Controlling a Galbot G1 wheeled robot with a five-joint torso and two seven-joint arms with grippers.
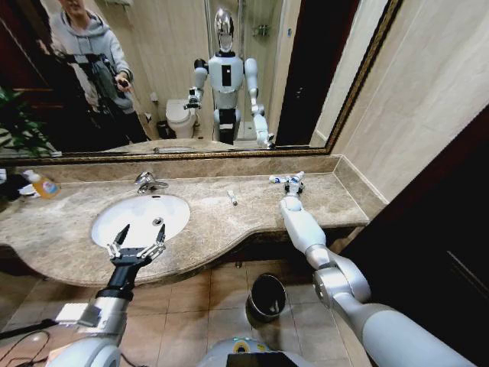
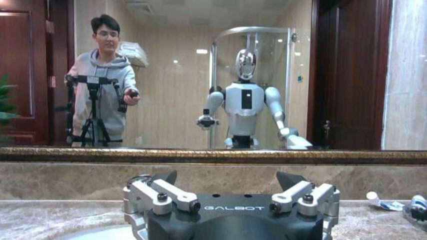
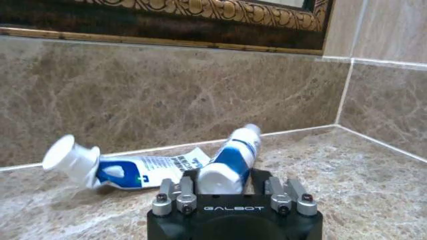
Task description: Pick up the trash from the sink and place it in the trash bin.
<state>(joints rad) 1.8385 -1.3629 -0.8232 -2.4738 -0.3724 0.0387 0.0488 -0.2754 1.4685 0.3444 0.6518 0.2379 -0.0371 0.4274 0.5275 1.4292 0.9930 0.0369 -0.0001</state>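
Observation:
My right gripper [image 1: 293, 184] is at the back right of the counter, closing on a blue-and-white tube [image 3: 232, 157] that sticks out from between its fingers. A second blue-and-white tube with a white cap [image 3: 100, 167] lies beside it against the wall. A small white tube [image 1: 231, 197] lies on the counter to the right of the sink [image 1: 114, 218]. Over the sink's front rim hovers my left gripper [image 1: 136, 243], open and holding nothing. The trash bin [image 1: 267, 297] stands on the floor below the counter.
A chrome faucet [image 1: 150, 182] rises behind the basin. A bottle of orange liquid [image 1: 42, 184] stands at the far left of the brown marble counter [image 1: 229, 222]. A mirror runs along the back wall. A side wall closes the counter's right end.

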